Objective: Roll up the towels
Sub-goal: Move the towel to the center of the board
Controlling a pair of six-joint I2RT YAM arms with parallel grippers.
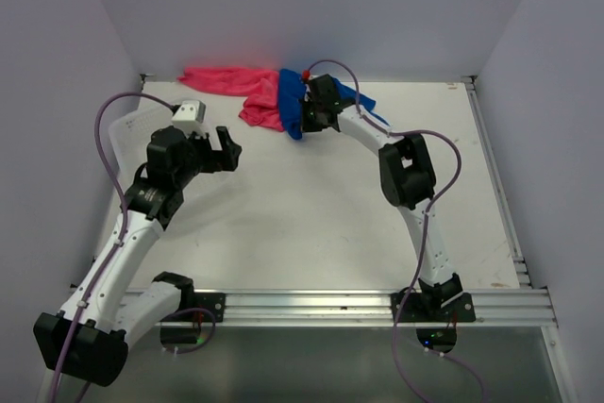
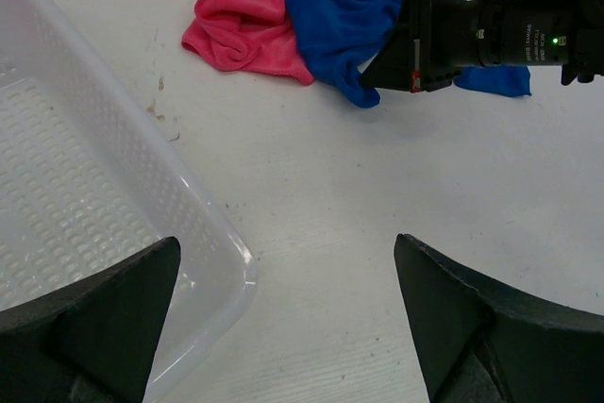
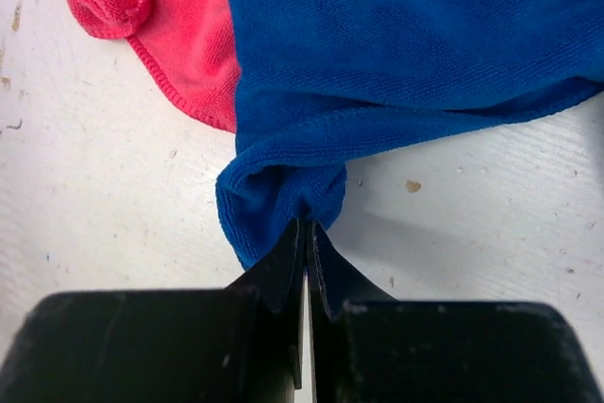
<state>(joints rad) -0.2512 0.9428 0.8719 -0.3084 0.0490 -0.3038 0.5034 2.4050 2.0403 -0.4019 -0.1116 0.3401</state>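
- Right gripper (image 3: pixel 305 233), jaws together, is pinching the blue towel (image 3: pixel 396 44) (a bunched corner).
- Left gripper (image 2: pixel 286 266) is gaping wide, empty.
- Pink towel (image 3: pixel 184 54) is lying crumpled against the blue towel.

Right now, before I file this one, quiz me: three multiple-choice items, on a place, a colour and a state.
1. Where is the white basket? A) at the table's left, beside the left tool B) far right corner C) on a towel
2. The towel pinched by the right tool is: A) pink B) white C) blue
3. The left tool is: A) shut on the basket B) open, empty C) shut on a towel
1A, it lies by that tool; 2C, blue cloth bunches in the shut tool; 3B, its fingers stand wide apart.
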